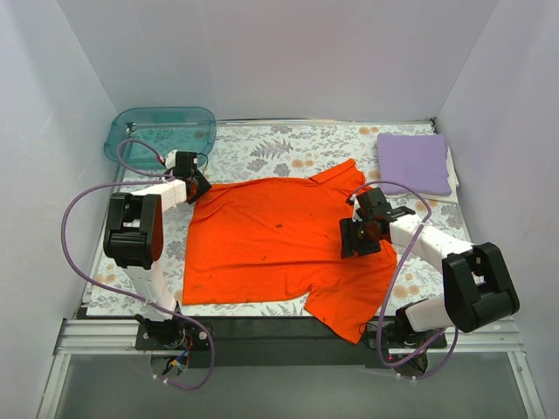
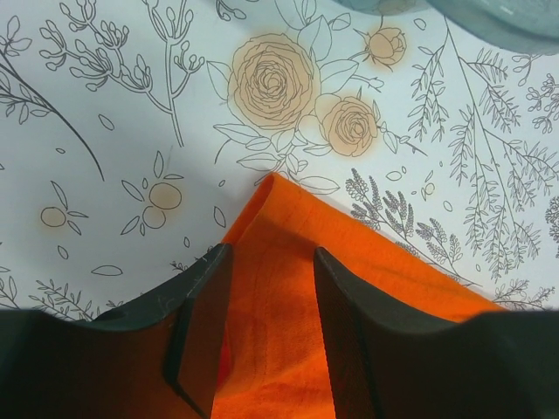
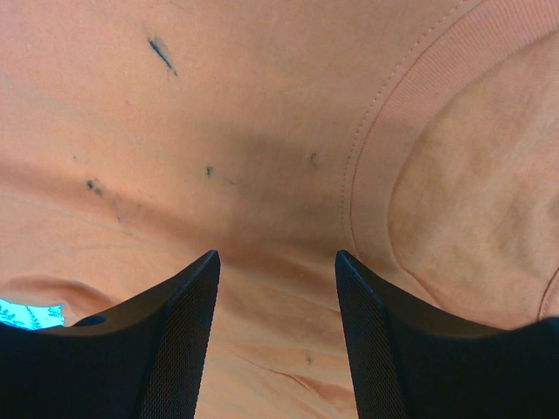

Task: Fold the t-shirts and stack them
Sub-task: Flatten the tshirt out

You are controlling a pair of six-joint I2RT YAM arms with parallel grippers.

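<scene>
Arms both bent low over table (image 1: 262, 150): left gripper (image 1: 199, 184) straddles far-left corner of orange-red t-shirt (image 1: 262, 249), spread flat mid-table; cannot tell if pinched. Near collar, right gripper (image 1: 349, 237) points down, jaws apart, empty. Lavender t-shirt (image 1: 413, 162) lies folded at far-right corner.

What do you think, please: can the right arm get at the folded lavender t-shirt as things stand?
Probably yes. The lavender t-shirt lies folded at the far right, just beyond the right gripper, with nothing standing between them; that gripper hangs open over the orange t-shirt, holding nothing.
</scene>
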